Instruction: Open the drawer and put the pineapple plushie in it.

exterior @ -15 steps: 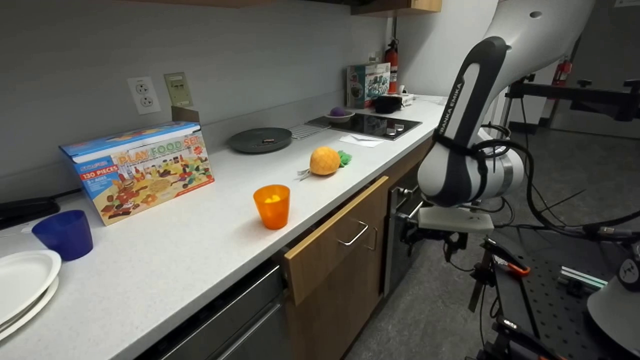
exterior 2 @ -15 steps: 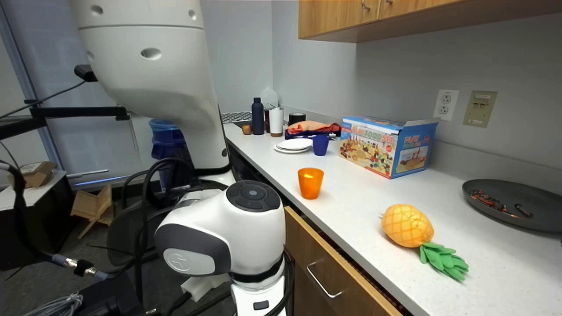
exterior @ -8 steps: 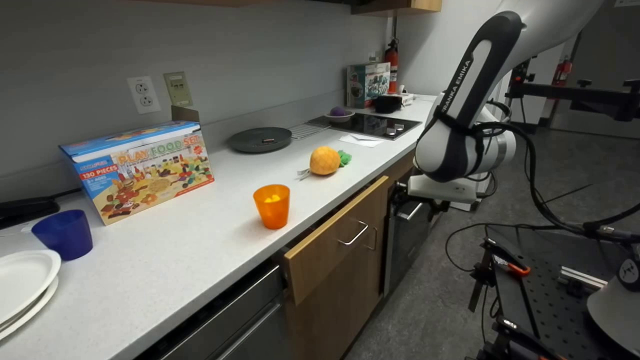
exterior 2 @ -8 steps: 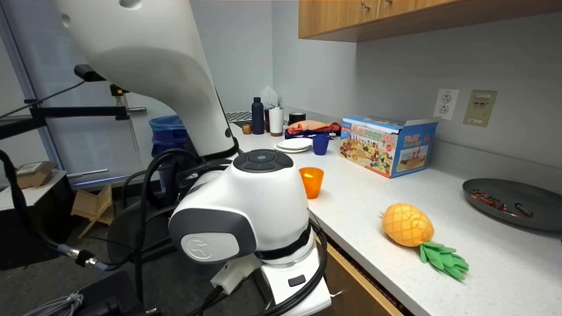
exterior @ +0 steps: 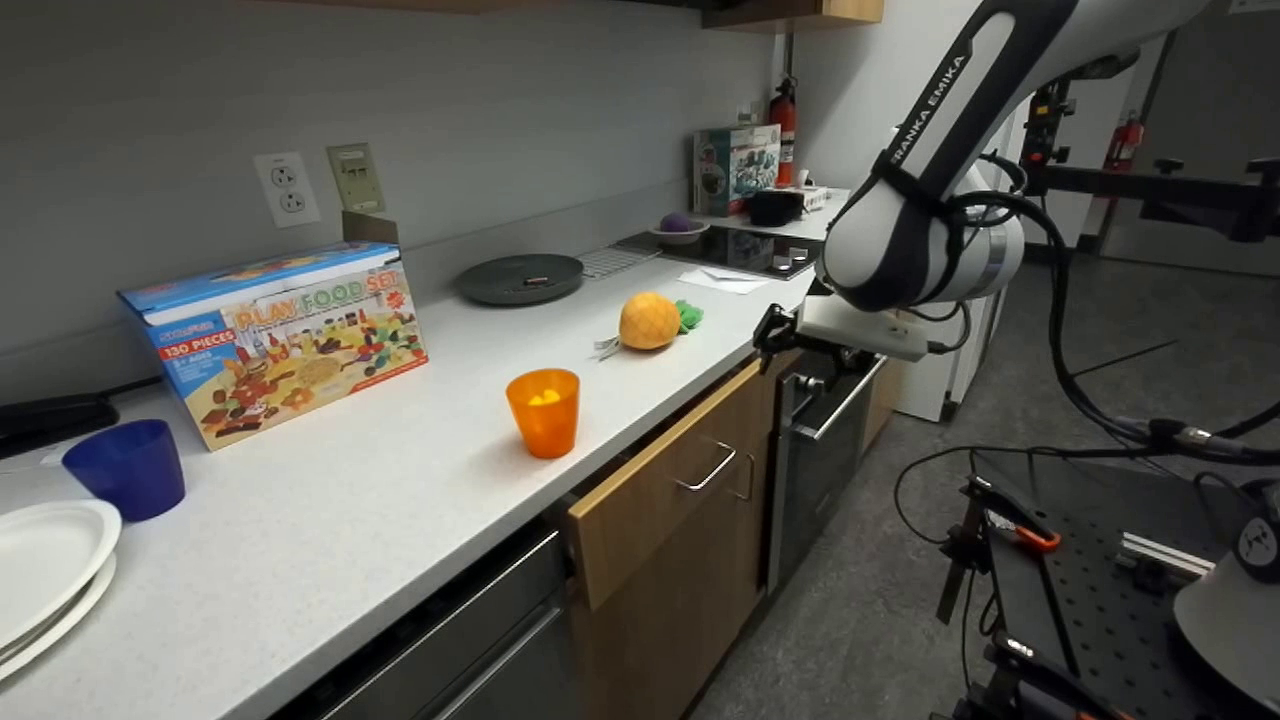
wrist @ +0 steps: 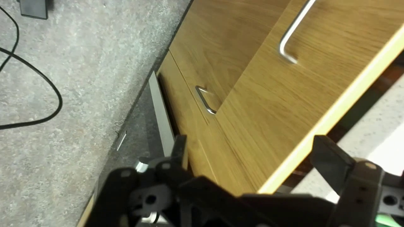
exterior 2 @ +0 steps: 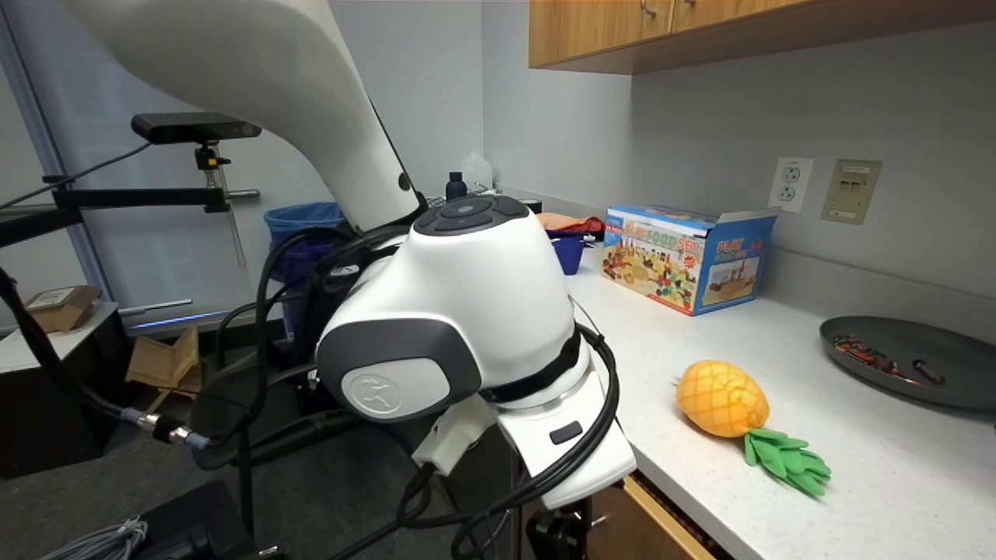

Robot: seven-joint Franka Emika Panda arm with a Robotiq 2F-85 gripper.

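Observation:
The drawer (exterior: 670, 480), with a light wood front and silver bar handle (exterior: 710, 468), stands partly pulled out, with a dark gap behind its top edge. It fills much of the wrist view (wrist: 284, 104); in an exterior view the arm hides most of it (exterior 2: 626, 529). The pineapple plushie (exterior: 650, 321) lies on its side on the counter, green leaves to one end; it also shows in an exterior view (exterior 2: 722, 398). My gripper (wrist: 251, 138) is open and empty, beside the drawer's far end near counter height (exterior: 785, 345), apart from the plushie.
An orange cup (exterior: 545, 413) stands near the counter's front edge. The play food box (exterior: 290, 340), dark pan (exterior: 520, 280), blue cup (exterior: 128, 470) and white plates (exterior: 55, 560) are on the counter. The black oven front (exterior: 825, 440) is beyond the drawer.
The arm has risen and moved toward the counter, bringing the gripper from low by the oven up near the counter edge. The drawer and plushie have not moved.

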